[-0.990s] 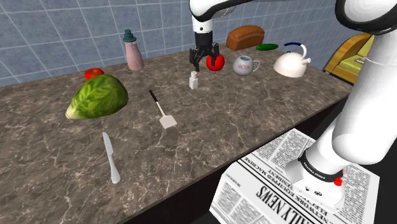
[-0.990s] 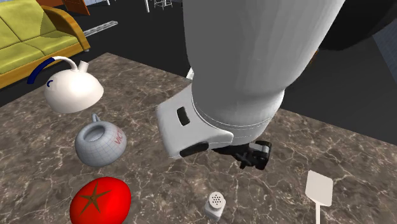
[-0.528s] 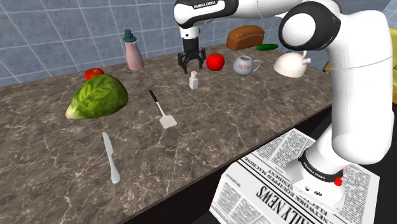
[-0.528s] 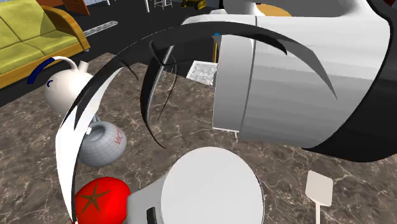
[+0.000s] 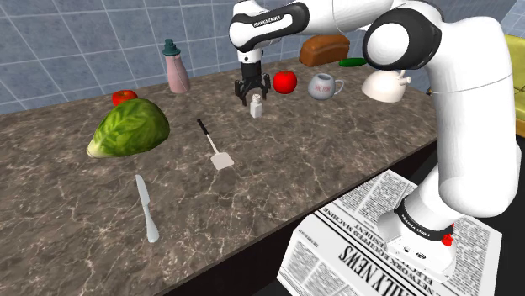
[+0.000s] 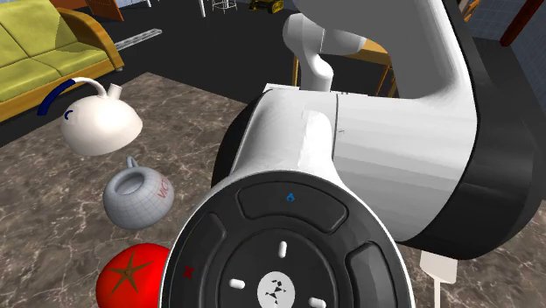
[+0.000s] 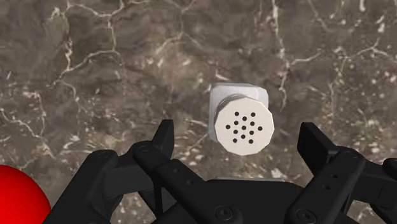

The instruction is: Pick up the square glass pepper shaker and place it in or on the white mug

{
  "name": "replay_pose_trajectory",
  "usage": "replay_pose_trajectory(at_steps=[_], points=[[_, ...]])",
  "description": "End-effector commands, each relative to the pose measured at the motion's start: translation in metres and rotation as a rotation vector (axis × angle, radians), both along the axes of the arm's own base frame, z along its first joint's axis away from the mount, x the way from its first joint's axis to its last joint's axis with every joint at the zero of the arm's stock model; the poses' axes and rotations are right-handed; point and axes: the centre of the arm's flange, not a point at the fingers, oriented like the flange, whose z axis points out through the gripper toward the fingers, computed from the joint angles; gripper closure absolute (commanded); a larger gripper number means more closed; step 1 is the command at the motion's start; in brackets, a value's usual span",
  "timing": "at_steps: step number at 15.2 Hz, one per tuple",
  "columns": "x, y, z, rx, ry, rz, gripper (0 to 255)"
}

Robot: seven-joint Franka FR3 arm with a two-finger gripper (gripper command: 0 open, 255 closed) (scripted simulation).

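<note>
"Wrist view: how does your pincer (image 7: pixel 239 135) stand?"

"Your fingers are spread apart, touching nothing. The pepper shaker (image 7: pixel 243 124) sits upright on the marbled table (image 7: pixel 114 76) between them, its holed cap facing the camera."

"And the mug (image 5: pixel 322 86)?"

"In the shoulder view you find it toward the right of the shaker, beyond the red tomato (image 5: pixel 284 81), near the white kettle (image 5: pixel 385 84)."

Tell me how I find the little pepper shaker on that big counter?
Look toward the back of the dark marbled counter. Just under the open black claw, near a round red tomato, stands the small pale square pepper shaker. It alone has a flat cap dotted with holes.
</note>
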Motion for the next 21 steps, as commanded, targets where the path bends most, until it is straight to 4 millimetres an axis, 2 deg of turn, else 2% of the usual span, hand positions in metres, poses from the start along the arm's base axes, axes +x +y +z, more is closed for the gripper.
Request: replay_pose_trajectory(at_steps=[1, 7, 8, 17, 21], points=[[-0.001, 0.000, -0.005, 0.000, 0.000, 0.000, 0], [-0.001, 0.000, -0.004, 0.000, 0.000, 0.000, 0], [-0.001, 0.000, -0.004, 0.000, 0.000, 0.000, 255], [-0.001, 0.000, -0.005, 0.000, 0.000, 0.000, 255], [-0.001, 0.000, 0.017, 0.000, 0.000, 0.000, 255]])
